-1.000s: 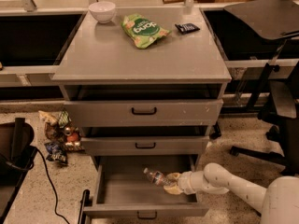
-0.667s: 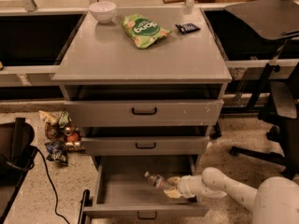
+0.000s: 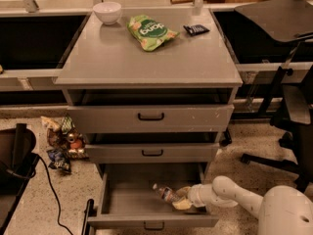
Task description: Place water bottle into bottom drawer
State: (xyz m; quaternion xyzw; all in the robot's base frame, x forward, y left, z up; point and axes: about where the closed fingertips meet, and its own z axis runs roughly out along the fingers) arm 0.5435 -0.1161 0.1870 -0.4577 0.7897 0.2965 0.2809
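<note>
Lower now, my gripper (image 3: 180, 202) lets go of the water bottle (image 3: 165, 194) inside the bottom drawer (image 3: 128, 202); I judge it light, slippery, crushable.

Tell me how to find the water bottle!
Look at the grey cabinet, then its open bottom drawer. Inside, right by the robot's end effector, is the water bottle. It's the only clear, white-capped thing in there.
</note>
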